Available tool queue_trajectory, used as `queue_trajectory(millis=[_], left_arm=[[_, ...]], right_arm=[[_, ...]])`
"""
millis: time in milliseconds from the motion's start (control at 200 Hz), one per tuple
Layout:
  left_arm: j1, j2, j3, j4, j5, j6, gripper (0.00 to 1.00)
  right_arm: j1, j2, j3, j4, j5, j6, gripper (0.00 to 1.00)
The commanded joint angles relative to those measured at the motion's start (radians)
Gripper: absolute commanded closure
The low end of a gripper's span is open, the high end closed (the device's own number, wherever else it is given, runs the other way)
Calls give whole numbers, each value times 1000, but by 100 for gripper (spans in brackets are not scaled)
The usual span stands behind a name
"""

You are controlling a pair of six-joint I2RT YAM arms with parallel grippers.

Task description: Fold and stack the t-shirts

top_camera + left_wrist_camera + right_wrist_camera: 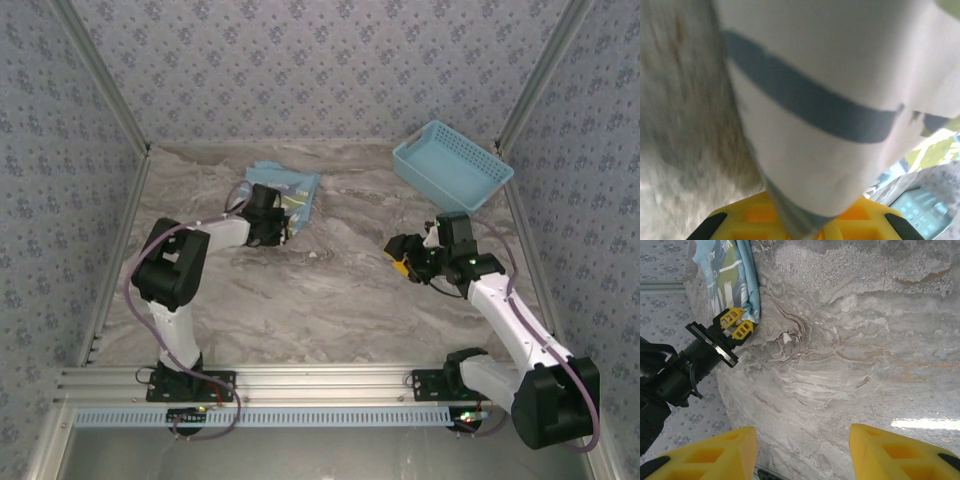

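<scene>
Patterned walls (300, 60) on three sides. Marble table (330, 300), open across centre and near edge. T-shirt (285, 190) lies near far edge, left of centre. Left gripper (738, 323) is clamped on its edge. Basket (452, 165) sits at far-right corner. Right gripper (802, 450) is right of centre, fingers spread, holding nothing.

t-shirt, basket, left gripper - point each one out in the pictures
t-shirt (290, 190), top view, middle of the crumpled cloth
basket (455, 163), top view, its bare floor
left gripper (741, 321), right wrist view, between its yellow fingertips
</scene>
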Motion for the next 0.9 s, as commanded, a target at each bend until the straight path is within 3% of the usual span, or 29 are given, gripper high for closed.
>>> queue_trajectory(millis=[0, 175, 550, 774, 894], left_arm=[[98, 11, 18, -13, -33, 59, 84], [245, 36, 43, -17, 10, 151, 84], [444, -35, -84, 46, -36, 138, 85], [484, 66, 34, 90, 90, 246, 83], [465, 146, 125, 122, 125, 228, 82]], right_arm=[[-6, -7, -4, -19, 3, 9, 46], [-9, -5, -3, -18, 8, 10, 46], [-8, 19, 8, 0, 31, 10, 46], [-7, 34, 0, 22, 30, 20, 46], [-2, 56, 9, 35, 27, 19, 46]])
